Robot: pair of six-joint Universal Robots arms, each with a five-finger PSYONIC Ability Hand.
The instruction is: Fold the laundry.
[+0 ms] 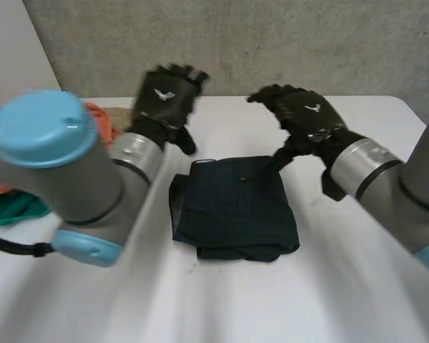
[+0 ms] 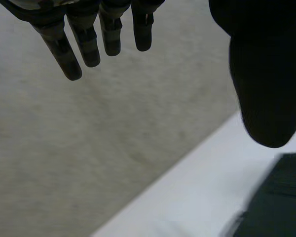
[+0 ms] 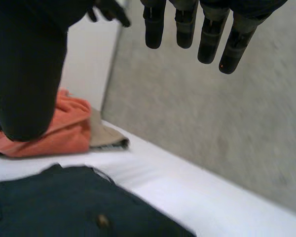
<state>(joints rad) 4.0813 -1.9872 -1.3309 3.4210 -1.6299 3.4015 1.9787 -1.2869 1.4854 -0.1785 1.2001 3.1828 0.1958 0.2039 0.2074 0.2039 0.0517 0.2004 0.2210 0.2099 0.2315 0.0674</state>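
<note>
Your left hand and right hand hover, fingers released, by the far edge of the folded dark garment lying mid-way across the desk, so a careless descent could snag a loose edge and undo the fold.

Even diffuse light; white table bright, dark cloth murky.
</note>
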